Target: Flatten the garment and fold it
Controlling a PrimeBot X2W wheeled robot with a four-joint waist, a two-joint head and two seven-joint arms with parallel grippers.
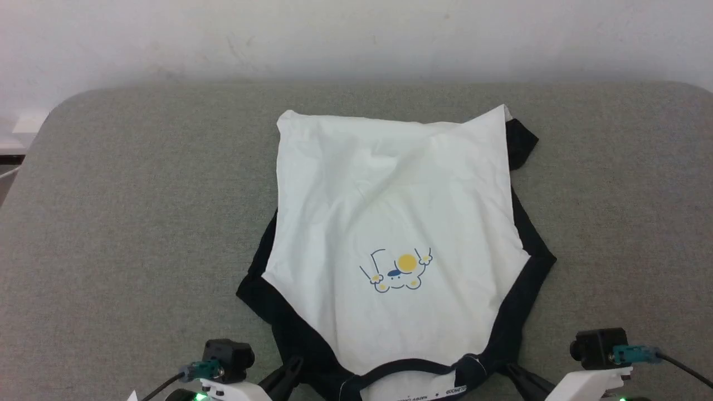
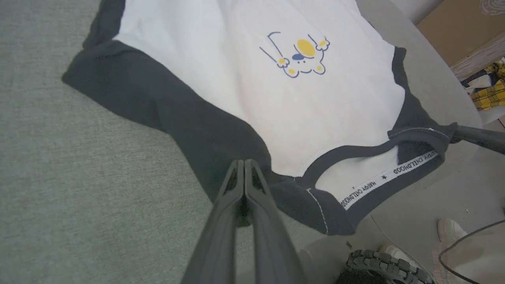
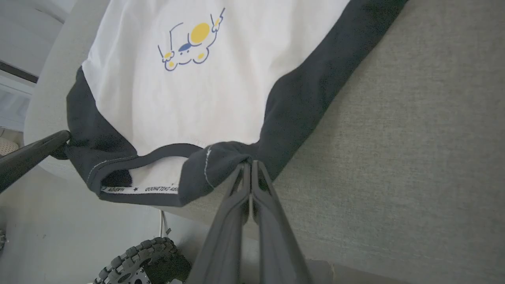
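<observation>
Progress check: the garment (image 1: pixel 390 223) lies face up on the table (image 1: pixel 139 223), collar end nearest the robot and drooping a bit over the near edge, hem pointing at the wall (image 1: pixel 356 39). The white body is mostly spread out, so I'd call the flattening largely done, though there are soft creases across the upper half and one hem corner kicks up higher than the other. The black sleeves only peek out along both sides. They might be tucked underneath, but honestly I can't tell from these angles. No real fold of the body yet, so that whole part is left.

Left gripper (image 2: pixel 244 162) is pinched closed on the black shoulder cloth beside the collar. Right gripper (image 3: pixel 250 163) is doing the same on the other shoulder, with the fabric bunched at its tips.

The surface is a grey-green woven cover with rounded corners and plenty of bare space around the shirt. Off the edge, the robot's wheel (image 2: pixel 378 266) sits on a pale floor, with a cardboard box (image 2: pixel 453 27) and some yellow checked cloth (image 2: pixel 489 94) further out.
</observation>
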